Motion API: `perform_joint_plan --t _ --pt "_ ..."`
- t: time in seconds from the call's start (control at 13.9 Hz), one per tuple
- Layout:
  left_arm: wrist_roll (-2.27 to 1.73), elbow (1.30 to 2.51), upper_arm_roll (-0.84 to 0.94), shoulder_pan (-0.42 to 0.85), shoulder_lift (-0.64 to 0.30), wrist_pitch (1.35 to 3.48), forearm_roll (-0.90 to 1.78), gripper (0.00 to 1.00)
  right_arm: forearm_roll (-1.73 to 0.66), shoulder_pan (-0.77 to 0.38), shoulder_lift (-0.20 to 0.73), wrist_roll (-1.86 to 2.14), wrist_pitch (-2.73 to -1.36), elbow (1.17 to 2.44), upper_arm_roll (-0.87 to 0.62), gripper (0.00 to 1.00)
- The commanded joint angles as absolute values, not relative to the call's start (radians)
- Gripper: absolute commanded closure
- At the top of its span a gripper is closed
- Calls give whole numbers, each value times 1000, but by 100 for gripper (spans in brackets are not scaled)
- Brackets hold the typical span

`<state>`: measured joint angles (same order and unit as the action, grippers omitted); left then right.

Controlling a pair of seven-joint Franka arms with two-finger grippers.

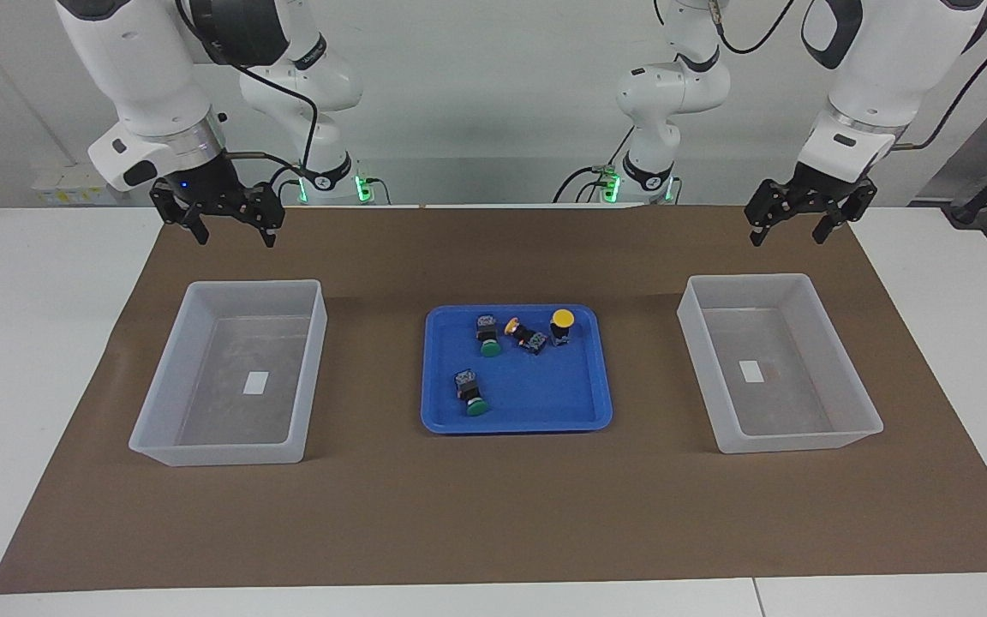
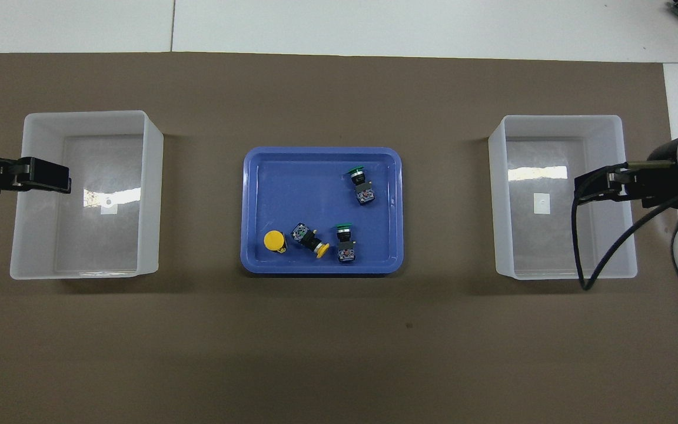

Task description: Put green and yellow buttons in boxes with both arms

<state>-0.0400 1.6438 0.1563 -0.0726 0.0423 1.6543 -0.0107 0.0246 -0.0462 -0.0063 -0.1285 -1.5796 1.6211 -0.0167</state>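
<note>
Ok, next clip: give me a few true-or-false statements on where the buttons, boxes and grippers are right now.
1. All four buttons lie in the blue tray. True.
2. One yellow button stands upright, cap up. True.
3. The box at the left arm's end already holds a green button. False: both boxes hold only a white label.
4. The right gripper is shut on a button. False: it is open and holds nothing.
5. The left gripper is open, raised near its box. True.

- Boxes [image 2: 150,194]: translucent whitish plastic, glossy, with glare inside.
- Blue tray [image 2: 321,159], frame centre: smooth, shiny plastic.
- Brown mat [image 2: 327,341]: matt, paper-like.
- Arms [image 1: 138,77]: smooth white casing.
</note>
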Motion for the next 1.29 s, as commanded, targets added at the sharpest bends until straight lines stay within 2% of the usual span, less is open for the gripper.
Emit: perform_joint_plan --t 0.0,0.79,1.22 --pt "-32 1677 156 -74 71 1663 -8 0 0 -44 -23 -135 -1582 1643 -15 0" --pt "-32 1681 158 -72 71 1686 -5 0 0 -55 -23 -138 -1582 1641 -23 0" --pt "-31 1793 153 -86 109 1813 -2 0 0 -44 -23 -137 -1583 1640 -23 0"
